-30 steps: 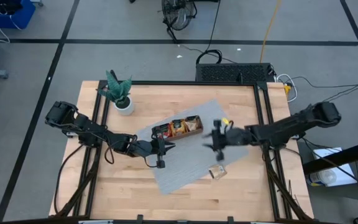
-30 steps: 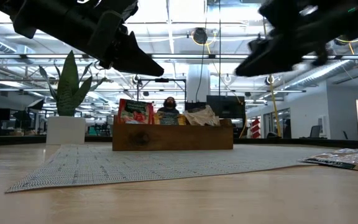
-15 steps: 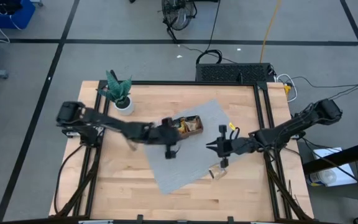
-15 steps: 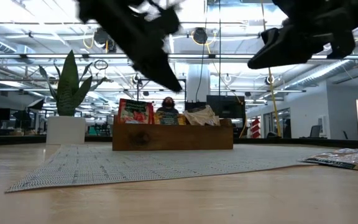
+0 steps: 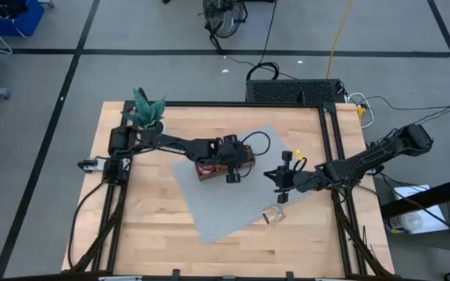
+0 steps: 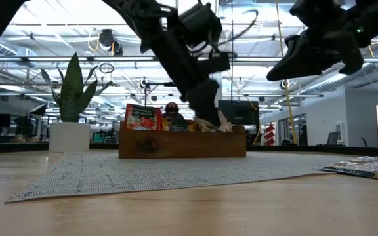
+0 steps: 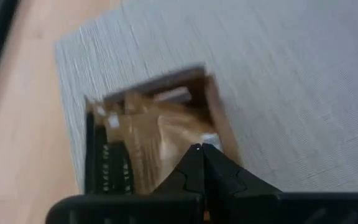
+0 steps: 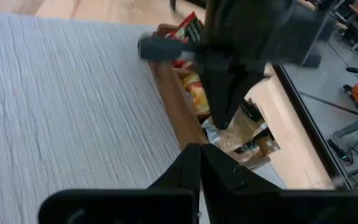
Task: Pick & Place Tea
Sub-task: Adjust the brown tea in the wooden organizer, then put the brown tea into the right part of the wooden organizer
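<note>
Meanwhile, the left gripper (image 5: pixel 233 173), clenched empty, hangs over the wooden tray (image 5: pixel 244 163) holding the tea sachets (image 6: pixel 143 118) on the grey mat (image 5: pixel 241 199), and the right gripper (image 5: pixel 280 181), also clenched, hovers beside it.

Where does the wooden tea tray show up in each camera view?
High view: wooden tray mid-table on the grey mat, under the left tool.
Low view: centre, on the mat.
Left wrist view: centre, beyond the fingertips.
Right wrist view: upper middle.
Shared landmark: the grey mat.
</note>
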`<state>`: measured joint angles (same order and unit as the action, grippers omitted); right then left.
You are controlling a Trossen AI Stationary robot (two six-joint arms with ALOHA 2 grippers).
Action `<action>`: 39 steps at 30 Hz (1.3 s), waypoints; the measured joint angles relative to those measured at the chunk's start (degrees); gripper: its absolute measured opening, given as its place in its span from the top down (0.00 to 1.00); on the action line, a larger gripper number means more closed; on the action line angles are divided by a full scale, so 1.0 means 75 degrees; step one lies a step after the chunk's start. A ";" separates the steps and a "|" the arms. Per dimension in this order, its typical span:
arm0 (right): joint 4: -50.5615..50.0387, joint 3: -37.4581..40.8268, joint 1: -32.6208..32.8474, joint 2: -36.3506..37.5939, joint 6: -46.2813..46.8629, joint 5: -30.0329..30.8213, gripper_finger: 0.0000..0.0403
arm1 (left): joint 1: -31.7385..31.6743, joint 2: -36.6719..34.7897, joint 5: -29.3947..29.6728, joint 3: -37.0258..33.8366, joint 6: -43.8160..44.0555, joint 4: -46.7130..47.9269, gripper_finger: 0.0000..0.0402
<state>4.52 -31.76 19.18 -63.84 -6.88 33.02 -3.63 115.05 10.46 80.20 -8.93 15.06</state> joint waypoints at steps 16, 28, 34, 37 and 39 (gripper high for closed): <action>0.0226 0.0083 0.0000 0.0027 -0.0034 -0.0001 1.00 | -0.0164 0.0620 -0.0216 0.0009 0.0157 -0.0307 0.99; 0.0570 0.0083 0.0000 0.0027 -0.0047 -0.0004 1.00 | 0.0390 -0.0724 0.0150 -0.0020 0.0166 -0.0054 0.96; 0.0396 0.0080 0.0518 0.0024 -0.0081 -0.0920 0.97 | 0.0881 -0.2003 0.0157 -0.0310 0.0083 0.0023 0.96; 0.0347 0.0077 0.0930 0.0019 0.0841 -0.1725 0.87 | 0.1193 -0.2759 0.0128 -0.0956 0.0043 -0.0625 0.98; -0.0044 0.0066 0.1205 -0.0092 0.1598 -0.2020 0.77 | 0.1369 -0.3212 0.0139 -0.1513 0.0200 -0.1027 0.99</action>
<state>4.19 -31.27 28.21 -64.53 5.11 17.87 6.63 90.95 11.50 68.85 -7.43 7.36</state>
